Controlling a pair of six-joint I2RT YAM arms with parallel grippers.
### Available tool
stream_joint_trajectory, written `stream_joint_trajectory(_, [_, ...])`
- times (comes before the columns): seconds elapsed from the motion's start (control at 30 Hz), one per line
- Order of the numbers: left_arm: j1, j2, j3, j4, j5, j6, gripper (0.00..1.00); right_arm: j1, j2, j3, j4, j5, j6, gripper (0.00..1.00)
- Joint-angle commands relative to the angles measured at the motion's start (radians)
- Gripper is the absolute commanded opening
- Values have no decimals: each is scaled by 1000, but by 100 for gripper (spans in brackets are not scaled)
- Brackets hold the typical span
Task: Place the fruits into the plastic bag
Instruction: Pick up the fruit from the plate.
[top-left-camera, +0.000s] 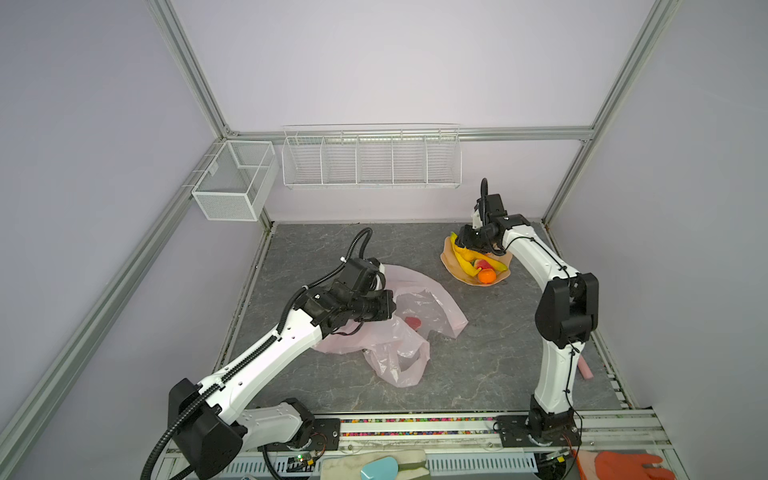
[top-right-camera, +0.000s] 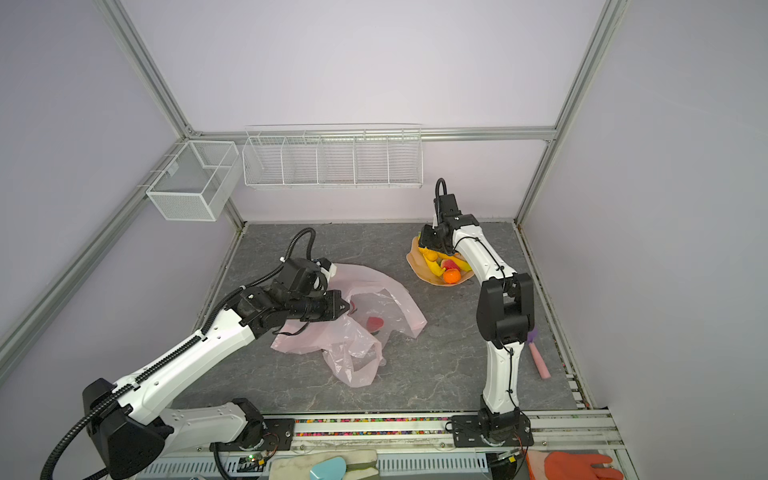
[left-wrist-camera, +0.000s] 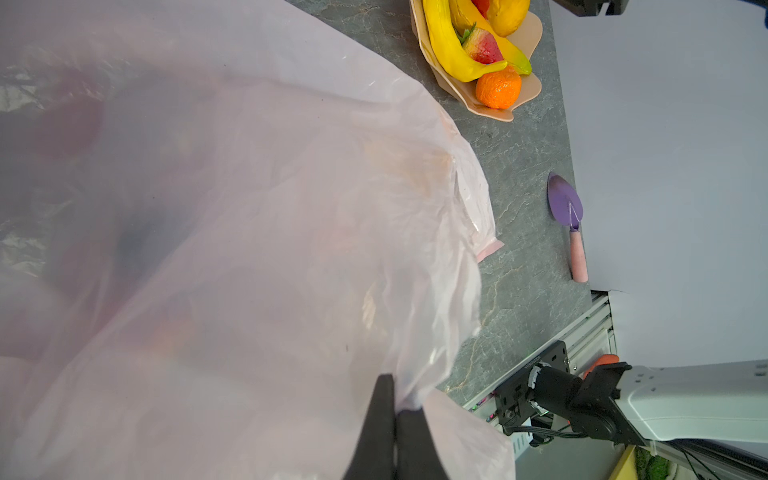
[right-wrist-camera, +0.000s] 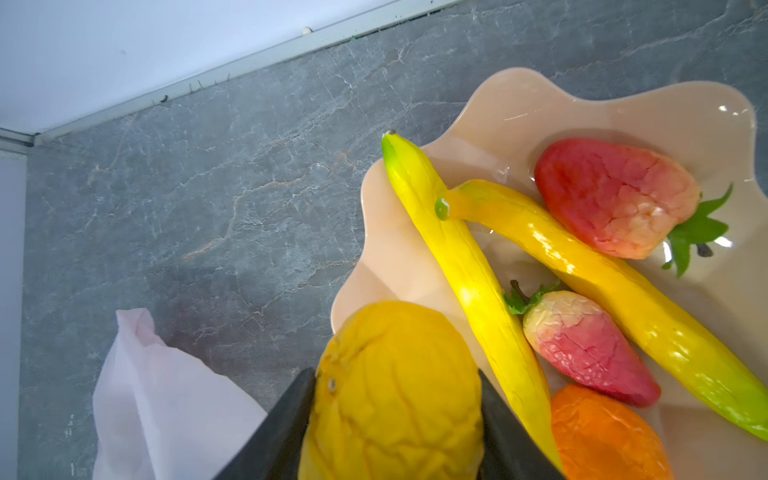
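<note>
1. Plastic bag (top-left-camera: 419, 299) near bowl (top-left-camera: 445, 261), red and other coloured patches showing; left gripper (left-wrist-camera: 395, 395) pinched on bag film.
2. Bowl holds bananas (right-wrist-camera: 465, 266), strawberries (right-wrist-camera: 615, 199), tangerine (right-wrist-camera: 602, 436); right gripper (right-wrist-camera: 395, 373) clamps pear (right-wrist-camera: 395, 415) at bowl's edge.
3. Purple trowel (left-wrist-camera: 565, 203) whole only in left wrist view.

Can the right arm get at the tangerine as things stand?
Probably not yet: the right gripper is closed on the pear. The tangerine itself lies uncovered in the bowl beside a banana.
</note>
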Motion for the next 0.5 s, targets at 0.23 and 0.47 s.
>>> stream_joint_trajectory(0.23, [6,-1,4,6,16,6,0,-4,-254,-306,113,-85,91,38])
stream_joint_trajectory(0.47, [6,20,19,6,22,16,0,18,-540,-658,216,-127,169,37])
